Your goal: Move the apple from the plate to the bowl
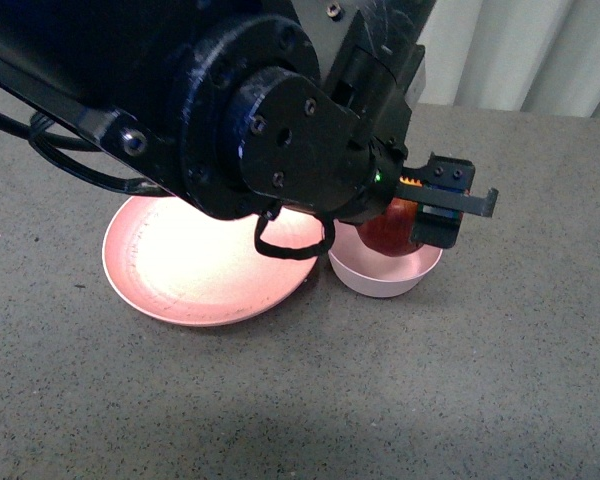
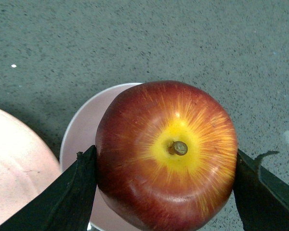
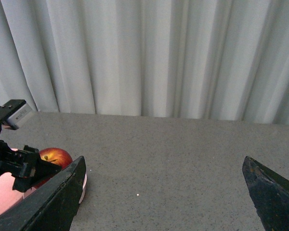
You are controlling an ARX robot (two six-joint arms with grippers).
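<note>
1. Pinching the apple (image 2: 166, 155) at its two flanks, the left gripper (image 2: 164, 166) is seen shut on the fruit, the stem axis upright and turned toward the wrist camera.
2. The bowl (image 2: 79, 134) is found directly beneath the apple. In the front view the fruit's lower part shows above the near rim. Contact with the bottom cannot be told.
3. The plate (image 1: 180, 270) is noted just beside the bowl, bare.
4. Release is judged to need only a spreading of the jaws, the apple lying straight below the claw.
5. The right gripper (image 3: 164, 192) is noted well apart, jaws spread, nothing held.
</note>
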